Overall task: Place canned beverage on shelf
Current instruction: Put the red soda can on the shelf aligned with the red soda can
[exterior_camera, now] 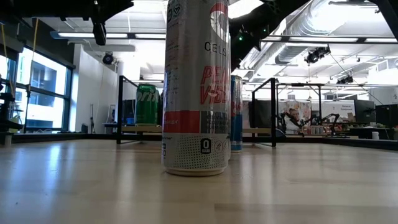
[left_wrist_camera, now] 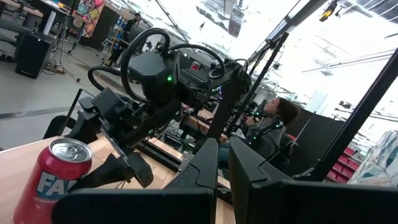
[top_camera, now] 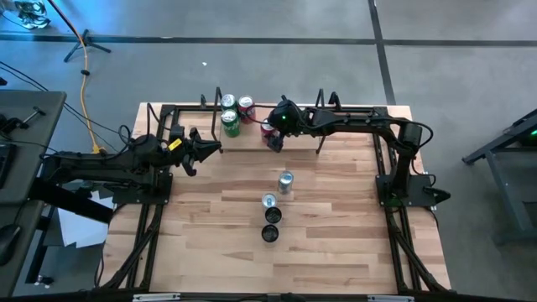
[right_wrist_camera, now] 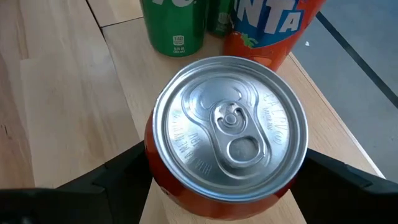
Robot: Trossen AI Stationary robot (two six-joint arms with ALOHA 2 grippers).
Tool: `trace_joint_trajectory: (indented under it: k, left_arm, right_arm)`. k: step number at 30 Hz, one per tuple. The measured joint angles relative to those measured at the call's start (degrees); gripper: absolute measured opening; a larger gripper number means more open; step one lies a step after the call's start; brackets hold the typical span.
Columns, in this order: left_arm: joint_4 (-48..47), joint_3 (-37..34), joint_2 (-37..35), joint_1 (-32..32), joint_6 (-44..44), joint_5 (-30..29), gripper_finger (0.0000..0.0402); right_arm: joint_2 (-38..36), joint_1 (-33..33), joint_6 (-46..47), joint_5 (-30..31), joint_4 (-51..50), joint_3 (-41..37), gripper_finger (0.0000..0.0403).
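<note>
Red can (right_wrist_camera: 227, 137) between right tool (right_wrist_camera: 227, 186) fingers, green can (right_wrist_camera: 174, 25) near

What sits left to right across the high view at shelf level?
Left gripper → green can → red can → right gripper, jaws around a red can → right arm base.

A red can (right_wrist_camera: 227, 134) stands upright on the pale-wood shelf (right_wrist_camera: 118, 68), between the right pincer's (right_wrist_camera: 227, 180) fingers.
</note>
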Motion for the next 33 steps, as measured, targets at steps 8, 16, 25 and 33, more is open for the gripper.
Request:
trace_joint_trajectory:
  k: [8, 16, 25, 33]
  left_arm:
    - [0.0, 0.0, 0.0, 0.0, 0.0, 0.0, 0.0001]
    - [0.0, 0.0, 0.0, 0.0, 0.0, 0.0, 0.0001]
    - [0.0, 0.0, 0.0, 0.0, 0.0, 0.0, 0.0001]
    - [0.0, 0.0, 0.0, 0.0, 2.1, 0.0, 0.0001]
  right_arm:
    - [0.0, 0.0, 1.1, 3.3, -1.2, -0.1, 0.0366]
    - [0.0, 0.0, 1.5, 5.4, -4.8, 1.5, 0.0396]
    - [-0.1, 0.0, -6.6, 2.0, -19.5, 6.4, 0.0398]
    - [-0.2, 0.0, -7.6, -3.5, -31.4, 9.7, 0.0397]
